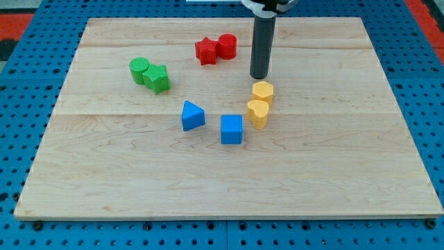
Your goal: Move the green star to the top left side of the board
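The green star (pixel 157 78) lies on the left half of the wooden board (pixel 333 173), touching a green cylinder (pixel 139 69) on its upper left. My tip (pixel 259 76) is down on the board right of centre, well to the right of the green star. It stands just above the yellow hexagon (pixel 263 91) and to the lower right of the red pair.
A red star (pixel 205 51) and a red cylinder (pixel 226 46) touch near the top centre. A yellow heart (pixel 257 113) sits just below the yellow hexagon. A blue triangle (pixel 192 115) and a blue cube (pixel 232 129) lie near the middle.
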You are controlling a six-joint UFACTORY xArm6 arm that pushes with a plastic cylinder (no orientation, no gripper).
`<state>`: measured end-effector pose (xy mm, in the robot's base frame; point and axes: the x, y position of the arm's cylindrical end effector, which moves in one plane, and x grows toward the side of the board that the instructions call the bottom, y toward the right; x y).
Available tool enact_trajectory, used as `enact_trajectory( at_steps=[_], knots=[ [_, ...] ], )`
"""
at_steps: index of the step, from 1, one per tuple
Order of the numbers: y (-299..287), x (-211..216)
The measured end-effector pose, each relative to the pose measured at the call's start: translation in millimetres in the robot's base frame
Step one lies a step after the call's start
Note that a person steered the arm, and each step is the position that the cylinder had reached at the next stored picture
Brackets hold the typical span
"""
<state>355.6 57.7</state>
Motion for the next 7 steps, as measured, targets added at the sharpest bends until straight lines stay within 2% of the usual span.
enact_trajectory(
  at_steps=[2, 6, 7],
  knots=[
    [-41, 7],
    [-139, 59],
    [-188, 34]
  ],
)
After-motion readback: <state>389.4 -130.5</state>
